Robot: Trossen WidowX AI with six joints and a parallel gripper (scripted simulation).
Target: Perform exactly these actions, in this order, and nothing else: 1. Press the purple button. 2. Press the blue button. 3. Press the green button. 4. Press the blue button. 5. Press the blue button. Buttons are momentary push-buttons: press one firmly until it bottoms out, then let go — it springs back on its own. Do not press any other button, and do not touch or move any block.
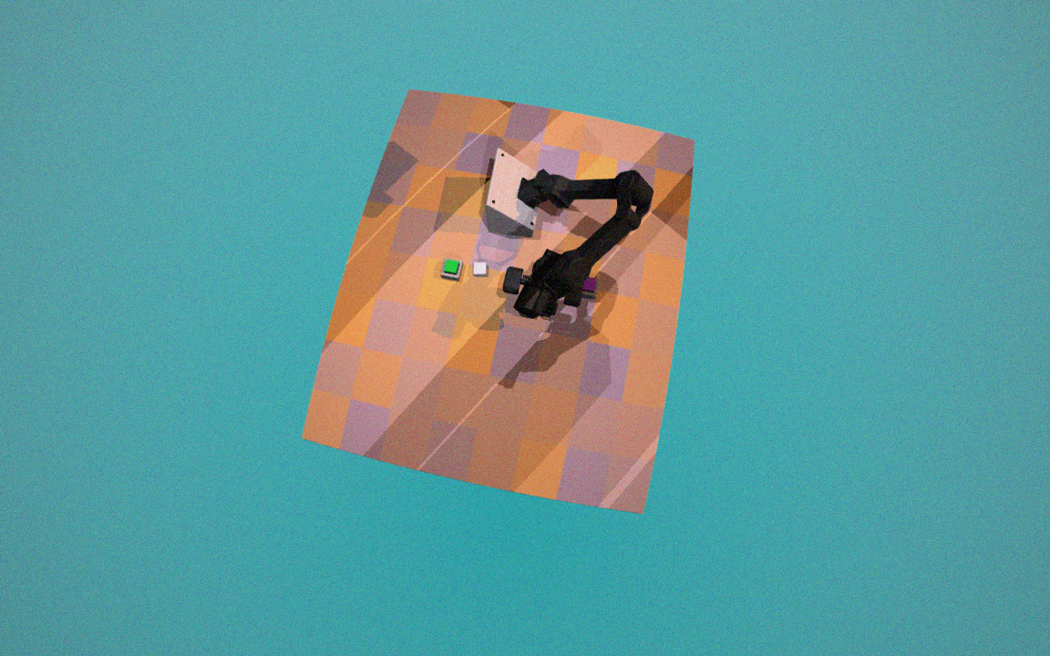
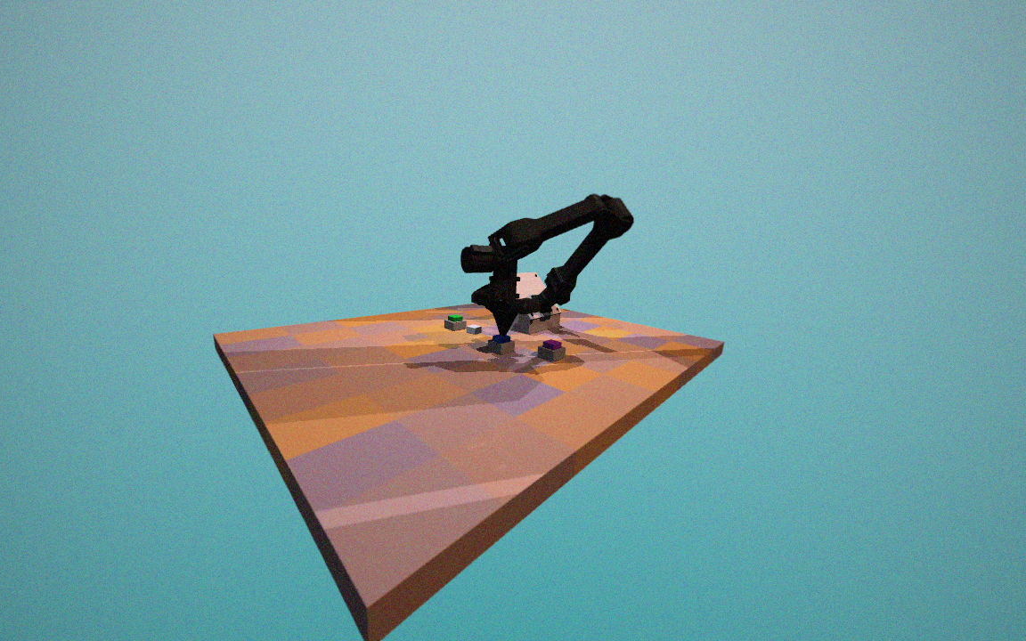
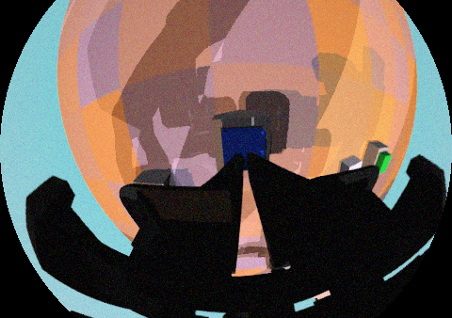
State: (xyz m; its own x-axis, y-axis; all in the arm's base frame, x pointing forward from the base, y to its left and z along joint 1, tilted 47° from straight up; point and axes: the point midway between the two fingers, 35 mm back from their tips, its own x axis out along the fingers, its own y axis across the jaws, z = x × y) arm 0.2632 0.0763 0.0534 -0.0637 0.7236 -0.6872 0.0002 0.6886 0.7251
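- Three views are covering the scene, and each is showing something that the others are hiding.
- From above, the arm [image 1: 594,236] is reaching from its pale base plate [image 1: 509,193] across the checkered surface [image 1: 398,383], and its wrist is covering the blue button entirely; only a sliver of the purple button [image 1: 589,284] is showing past the arm's edge.
- That same overhead view is showing the green button [image 1: 451,267] and the small white block [image 1: 479,267] lying just beside each other, well apart from the claw [image 1: 530,303].
- From the side, the blue button [image 2: 500,339] is showing plainly on its grey housing, with the claw [image 2: 503,329] pointing straight down at its cap; the tip is appearing to meet the cap, though actual contact is too fine to confirm here.
- The side view is also showing the purple button [image 2: 552,344] sitting near the blue one, apart from the claw, and the green button [image 2: 454,319] and white block [image 2: 474,328] further back.
- From the wrist, the blue button [image 3: 244,141] is sitting directly ahead of the fingertips, which are standing almost together with only a narrow wedge of gap, holding nothing.
- The wrist view is placing the green button [image 3: 383,162] and white block [image 3: 352,163] at the right rim; the purple button is not identifiable there.
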